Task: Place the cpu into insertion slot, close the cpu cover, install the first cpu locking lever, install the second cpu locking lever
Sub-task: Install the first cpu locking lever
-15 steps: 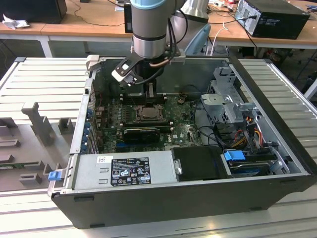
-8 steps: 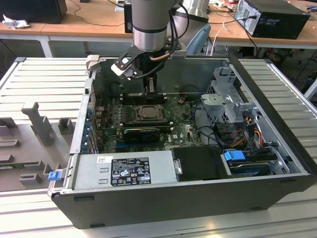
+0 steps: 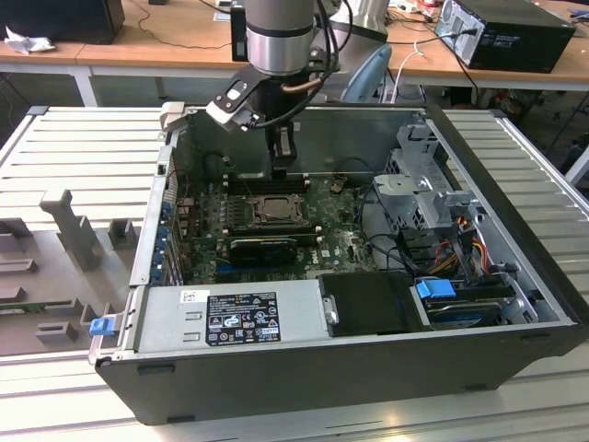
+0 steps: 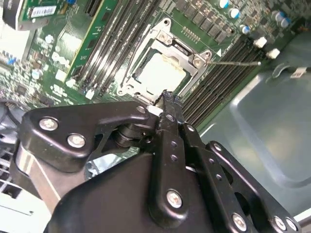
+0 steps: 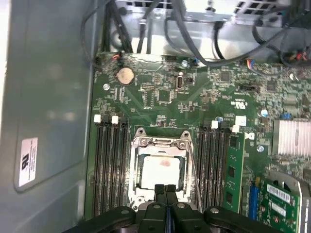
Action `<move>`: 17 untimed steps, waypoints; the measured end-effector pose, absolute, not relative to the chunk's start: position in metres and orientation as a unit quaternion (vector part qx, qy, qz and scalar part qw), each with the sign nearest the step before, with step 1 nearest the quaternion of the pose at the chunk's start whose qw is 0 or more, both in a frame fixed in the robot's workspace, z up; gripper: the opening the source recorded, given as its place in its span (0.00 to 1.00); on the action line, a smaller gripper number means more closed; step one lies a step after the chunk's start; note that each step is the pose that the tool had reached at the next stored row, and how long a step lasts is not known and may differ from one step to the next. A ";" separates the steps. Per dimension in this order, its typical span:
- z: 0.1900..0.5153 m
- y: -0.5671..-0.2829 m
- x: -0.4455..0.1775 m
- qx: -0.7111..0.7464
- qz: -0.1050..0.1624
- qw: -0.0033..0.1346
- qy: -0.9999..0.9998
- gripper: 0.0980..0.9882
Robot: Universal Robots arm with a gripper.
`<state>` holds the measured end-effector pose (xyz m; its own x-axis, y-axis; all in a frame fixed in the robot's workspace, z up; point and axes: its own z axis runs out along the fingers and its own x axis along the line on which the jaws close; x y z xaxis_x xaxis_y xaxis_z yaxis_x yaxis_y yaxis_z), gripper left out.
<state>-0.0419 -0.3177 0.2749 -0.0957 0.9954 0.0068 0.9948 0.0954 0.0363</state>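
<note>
1. The cpu (image 5: 159,171) lies flat in the slot (image 3: 273,210), pale face up.
2. The cover (image 5: 158,141) lies flat around it, and the cpu shows through its window.
3. A thin wire lever (image 4: 238,63) sticks out sideways from the slot, over the long memory slots (image 4: 218,82).
4. The gripper (image 5: 165,190) hangs over one edge of the slot, close to the cpu. Its jaws are pressed together and hold nothing.
5. In the exterior view, the gripper is inside the open case (image 3: 304,368).
</note>
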 end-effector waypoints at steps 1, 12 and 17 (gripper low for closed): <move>0.275 -0.318 -0.042 0.658 0.016 0.009 0.752 0.01; 0.274 -0.318 -0.042 0.557 0.016 0.006 0.830 0.01; 0.274 -0.318 -0.042 0.508 0.016 0.006 0.861 0.01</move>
<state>-0.0419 -0.3177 0.2736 -0.4838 0.8752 0.0063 0.8748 0.4833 0.0330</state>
